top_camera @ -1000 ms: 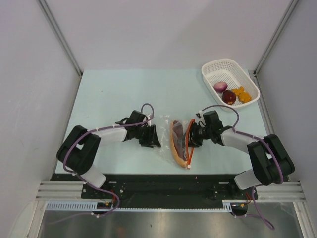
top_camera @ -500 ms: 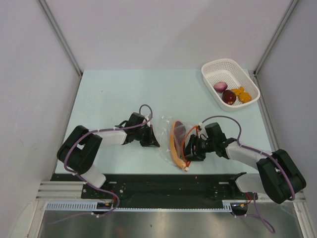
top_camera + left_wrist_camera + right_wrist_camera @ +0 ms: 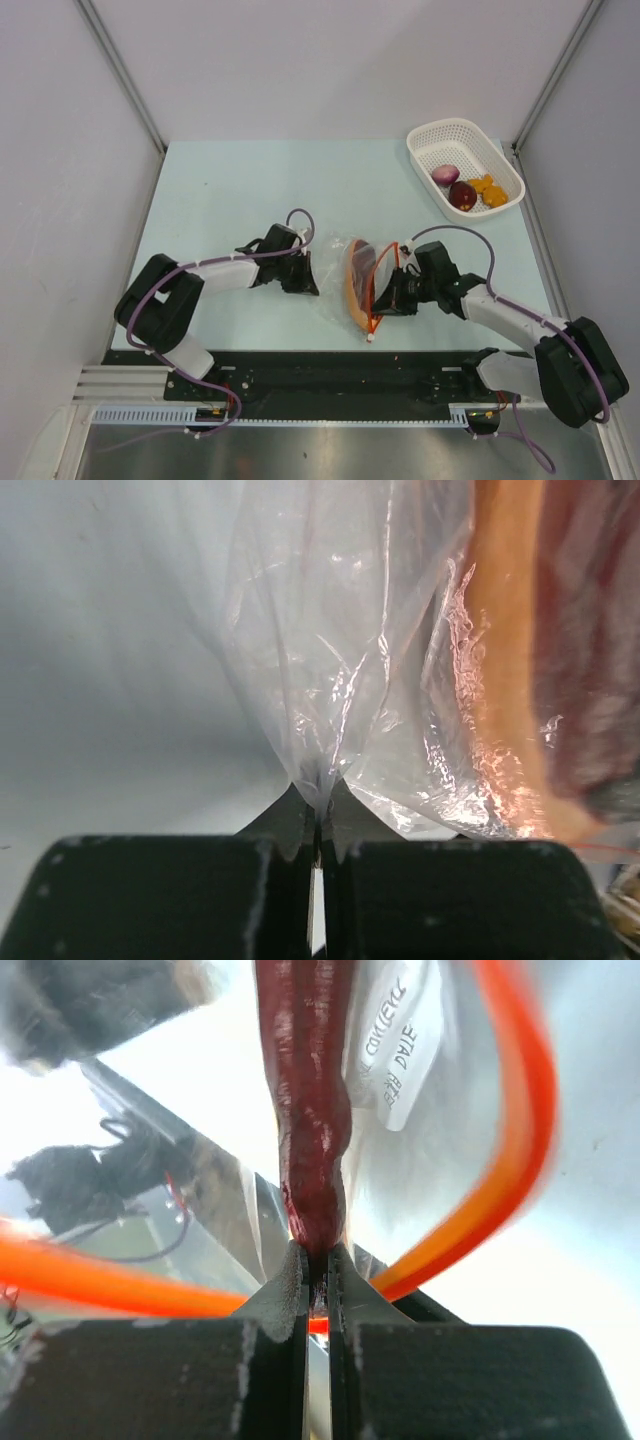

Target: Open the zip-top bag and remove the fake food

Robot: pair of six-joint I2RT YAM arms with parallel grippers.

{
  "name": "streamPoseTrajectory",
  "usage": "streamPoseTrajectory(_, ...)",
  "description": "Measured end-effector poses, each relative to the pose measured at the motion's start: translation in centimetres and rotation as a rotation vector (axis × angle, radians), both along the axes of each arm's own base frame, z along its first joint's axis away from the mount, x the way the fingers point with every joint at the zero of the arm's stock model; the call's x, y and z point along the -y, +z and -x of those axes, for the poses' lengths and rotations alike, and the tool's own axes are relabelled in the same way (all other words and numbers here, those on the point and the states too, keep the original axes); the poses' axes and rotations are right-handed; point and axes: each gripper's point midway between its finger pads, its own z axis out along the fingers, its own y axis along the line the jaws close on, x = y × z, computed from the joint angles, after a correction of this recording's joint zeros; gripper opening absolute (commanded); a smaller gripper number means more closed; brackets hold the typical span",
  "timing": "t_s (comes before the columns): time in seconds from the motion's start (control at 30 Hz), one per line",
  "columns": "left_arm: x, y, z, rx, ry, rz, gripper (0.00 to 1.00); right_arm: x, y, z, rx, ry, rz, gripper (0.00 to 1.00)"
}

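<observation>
clear zip-top bag [image 3: 336, 298] lies open, reddish-brown slice [image 3: 361, 258] inside.

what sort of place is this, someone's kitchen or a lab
Probably a robot lab test cell, not a home: a pale table boxed in by plain white panels, the left arm and right arm bolted at its edge, toy food in a basket.

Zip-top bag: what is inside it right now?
One reddish-brown flat slice shows through the clear zip-top bag; the right fingers pinch its edge. Whether smaller pieces lie under the slice is hidden.
</observation>
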Motion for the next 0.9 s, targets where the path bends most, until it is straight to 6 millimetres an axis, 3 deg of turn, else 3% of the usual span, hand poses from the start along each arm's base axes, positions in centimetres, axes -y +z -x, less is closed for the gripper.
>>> streamPoseTrajectory(0.2,-1.1,0.6,-1.8,0.106,-0.063,-0.121,0.00,0.8,4.0,-2.4,0.131,-0.013,0.049,0.00)
streamPoseTrajectory(0.5,-2.7,1.5,-3.3,0.209,-0.112,-0.241,0.00,1.5,4.3,-1.4,0.062,0.008,0.036,0.00)
streamPoseTrajectory(0.53,-2.9,1.5,-3.4,0.214,-0.113,-0.252,0.20,1.6,4.4,-1.4,0.051,0.004,0.027,0.00)
streamPoseTrajectory(0.6,-3.2,1.5,-3.4,0.218,-0.121,-0.265,0.48,1.7,4.4,-1.2,0.034,0.004,0.022,0.00)
streamPoseTrajectory(0.63,-3.2,1.5,-3.3,0.217,-0.128,-0.268,0.98,1.7,4.4,-1.0,0.025,0.008,0.020,0.00)
streamPoseTrajectory(0.77,-3.2,2.7,-2.8,0.223,-0.134,-0.257,0.98,1.7,3.8,-0.7,-0.011,0.017,0.026,0.00)
streamPoseTrajectory(0.9,-2.5,7.8,-2.5,0.335,-0.139,-0.205,0.87,1.7,3.4,-0.7,-0.028,0.017,0.034,0.00)
